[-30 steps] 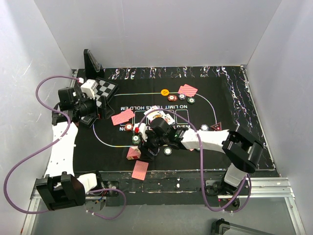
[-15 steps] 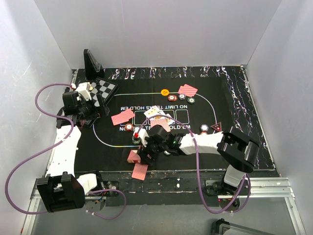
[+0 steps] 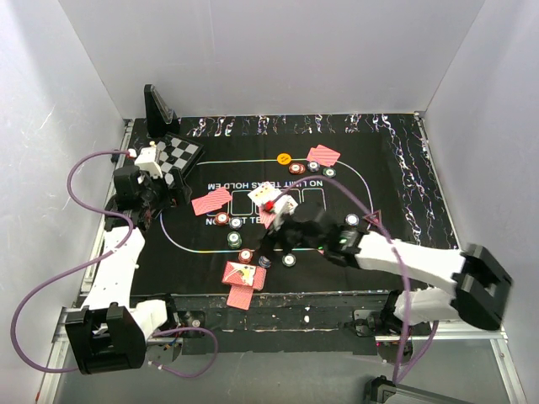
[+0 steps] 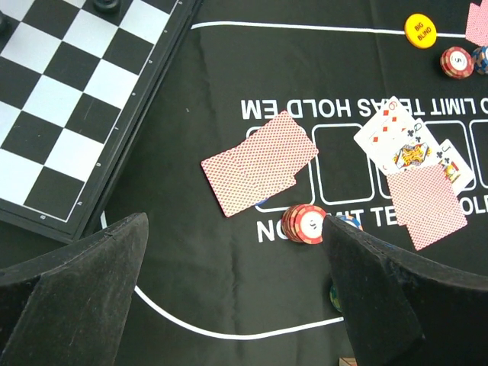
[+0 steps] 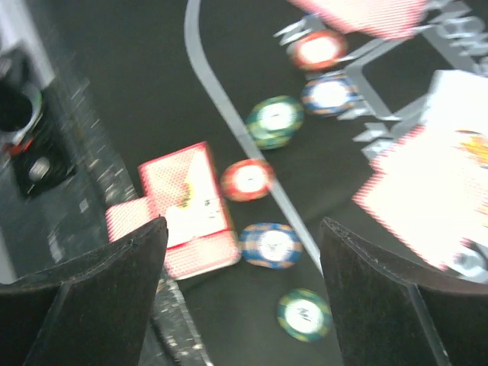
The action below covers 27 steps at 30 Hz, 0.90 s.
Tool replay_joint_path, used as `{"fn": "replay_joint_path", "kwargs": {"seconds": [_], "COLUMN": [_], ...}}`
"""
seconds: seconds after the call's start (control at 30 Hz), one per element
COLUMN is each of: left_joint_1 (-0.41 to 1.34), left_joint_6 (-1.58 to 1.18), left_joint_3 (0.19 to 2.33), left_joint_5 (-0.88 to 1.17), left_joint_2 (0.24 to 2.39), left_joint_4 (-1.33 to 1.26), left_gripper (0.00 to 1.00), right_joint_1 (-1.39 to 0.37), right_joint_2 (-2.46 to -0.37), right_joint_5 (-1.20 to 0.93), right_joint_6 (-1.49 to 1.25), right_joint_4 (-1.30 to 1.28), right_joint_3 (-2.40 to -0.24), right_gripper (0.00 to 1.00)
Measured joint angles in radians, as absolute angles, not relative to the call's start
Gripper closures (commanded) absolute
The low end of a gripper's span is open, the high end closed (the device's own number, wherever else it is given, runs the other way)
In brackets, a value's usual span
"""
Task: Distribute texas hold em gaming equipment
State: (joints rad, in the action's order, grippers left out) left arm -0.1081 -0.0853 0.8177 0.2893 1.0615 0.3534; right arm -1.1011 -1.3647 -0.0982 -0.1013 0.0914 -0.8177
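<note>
On the black mat [image 3: 396, 181], red-backed cards lie at the left [image 3: 210, 200], at the back [image 3: 324, 155] and in a front pile [image 3: 242, 274] with a face-up card on top. Face-up cards [image 3: 268, 195] sit mid-mat. Red [image 3: 246, 255], blue [image 3: 263, 262] and green [image 3: 290, 259] chips lie near the pile. My right gripper [image 3: 276, 238] hovers open above them, holding nothing; its wrist view is blurred, showing the pile [image 5: 187, 206], red chip [image 5: 248, 179] and blue chip [image 5: 271, 244]. My left gripper [image 4: 235, 223] hangs open over bare mat, near a red chip stack [image 4: 303, 223] and cards [image 4: 259, 162].
A chessboard [image 3: 178, 154] lies at the back left beside a black stand [image 3: 157, 108]. A yellow disc [image 3: 284, 158] and chips [image 3: 313, 167] lie at the back, a dark-red triangle [image 3: 373, 216] and chip [image 3: 352, 220] to the right. One card [image 3: 240, 296] overhangs the front edge.
My right gripper has drawn back from the front pile toward the mat's middle and opened wider; a face-up card now tops that pile. The left arm shifted slightly toward the front.
</note>
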Motion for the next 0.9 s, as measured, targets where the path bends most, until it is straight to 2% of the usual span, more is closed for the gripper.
{"fn": "replay_joint_path", "kwargs": {"seconds": [0.1, 0.27, 0.37, 0.57, 0.9], "left_joint_1": [-0.1, -0.095, -0.095, -0.095, -0.095], "left_joint_6": [-0.074, -0.059, -0.053, -0.049, -0.055], "left_joint_3": [0.762, 0.706, 0.697, 0.647, 0.564], "left_joint_5": [0.293, 0.295, 0.293, 0.29, 0.247], "left_joint_2": [1.049, 1.067, 1.092, 1.139, 1.278], "left_joint_4": [0.285, 0.187, 0.125, -0.032, -0.322], "left_gripper": [0.02, 0.02, 0.02, 0.02, 0.02], "right_joint_1": [-0.972, -0.581, -0.401, -0.162, -0.072], "right_joint_2": [-1.161, -0.859, -0.799, -0.854, -1.15], "right_joint_5": [-0.018, 0.142, 0.225, 0.394, 0.514], "right_joint_6": [-0.142, -0.228, -0.234, -0.226, -0.169], "right_joint_4": [0.08, 0.07, 0.057, 0.066, 0.233], "right_joint_3": [-0.752, -0.629, -0.602, -0.579, -0.529], "right_gripper": [0.13, 0.12, 0.12, 0.12, 0.1]}}
